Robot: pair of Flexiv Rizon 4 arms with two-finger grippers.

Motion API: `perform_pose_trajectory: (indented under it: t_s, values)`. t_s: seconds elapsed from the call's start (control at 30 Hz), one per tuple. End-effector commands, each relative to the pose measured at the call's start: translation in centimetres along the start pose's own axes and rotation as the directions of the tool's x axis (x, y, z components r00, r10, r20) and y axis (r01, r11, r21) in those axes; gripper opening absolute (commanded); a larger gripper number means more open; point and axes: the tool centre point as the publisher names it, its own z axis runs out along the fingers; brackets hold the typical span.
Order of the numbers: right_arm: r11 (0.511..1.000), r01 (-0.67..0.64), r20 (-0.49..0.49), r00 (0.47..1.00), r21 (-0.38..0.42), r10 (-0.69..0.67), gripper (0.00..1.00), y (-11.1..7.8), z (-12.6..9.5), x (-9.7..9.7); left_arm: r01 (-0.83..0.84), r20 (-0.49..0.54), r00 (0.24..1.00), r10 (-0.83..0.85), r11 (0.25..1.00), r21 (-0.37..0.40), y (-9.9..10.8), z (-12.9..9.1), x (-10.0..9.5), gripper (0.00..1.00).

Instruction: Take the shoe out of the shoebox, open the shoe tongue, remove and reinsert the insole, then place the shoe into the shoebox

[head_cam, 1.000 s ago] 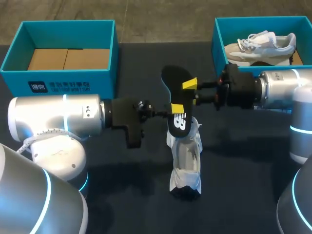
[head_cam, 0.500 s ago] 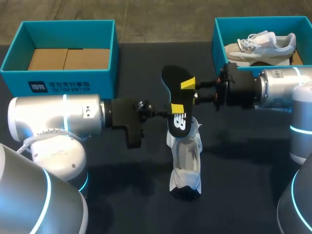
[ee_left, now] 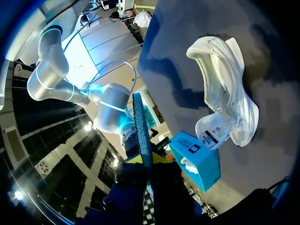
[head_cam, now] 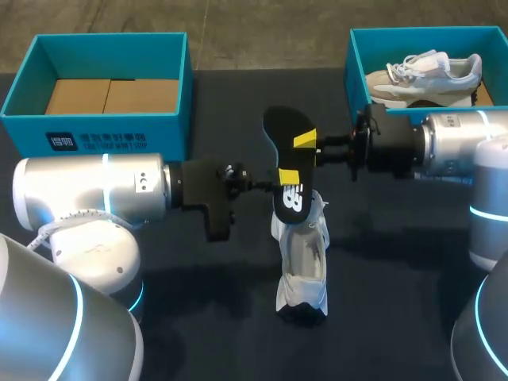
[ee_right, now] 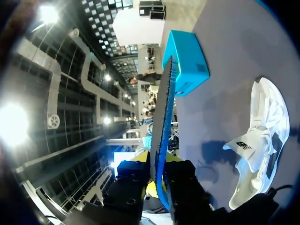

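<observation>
Black foam, the insole (head_cam: 284,155) hangs just above the white shoe (head_cam: 302,258); it looks light and floppy, best pinched across its flat faces. Our left gripper (head_cam: 286,178) and right gripper (head_cam: 307,141) both clamp it there.

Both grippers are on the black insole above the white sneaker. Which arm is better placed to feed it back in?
Probably left. The left gripper pinches the flat black insole near the end closest to the white lace-up sneaker; the right gripper holds it farther up, away from the shoe's opening.

Right shoebox (head_cam: 348,67) edge-cropped, boxed shoe (head_cam: 429,70) partly hidden
</observation>
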Motion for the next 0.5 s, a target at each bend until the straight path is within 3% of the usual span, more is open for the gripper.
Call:
perform_pose_trajectory:
  t_s: [0.03,0.17,0.2,0.23,0.3,0.37,0.5]
  values:
    - [1.0,0.003,-0.003,1.0,-0.002,-0.003,0.0,-0.18,0.09,-0.02,0.0,-0.004,1.0,0.0,1.0,-0.003,-0.08,0.17,-0.1,0.0]
    - [1.0,0.006,-0.003,1.0,0.002,-0.006,0.0,-0.17,0.14,-0.01,0.0,-0.004,1.0,0.0,1.0,-0.003,-0.08,0.17,-0.1,0.0]
    - [1.0,0.006,-0.003,1.0,0.002,-0.006,0.0,-0.17,0.14,-0.01,0.003,-0.003,1.0,-0.003,1.0,-0.001,-0.08,0.16,-0.09,0.05]
    - [1.0,0.007,-0.003,1.0,0.003,-0.007,0.0,-0.16,0.15,0.0,0.005,-0.004,1.0,-0.005,1.0,0.001,-0.08,0.11,-0.08,0.31]
    - [1.0,0.008,-0.004,1.0,0.003,-0.008,0.0,-0.17,0.18,0.05,0.009,-0.004,1.0,-0.009,1.0,0.004,-0.09,0.07,-0.08,0.49]
    - [1.0,0.009,-0.004,1.0,0.002,-0.009,0.0,-0.23,0.22,0.1,0.028,0.0,1.0,-0.028,1.0,0.005,-0.06,-0.02,-0.07,1.0]
    - [1.0,0.015,-0.004,1.0,-0.001,-0.015,0.0,-0.17,0.14,0.02,0.075,-0.007,0.997,-0.075,0.997,0.0,0.16,-0.52,-0.03,1.0]
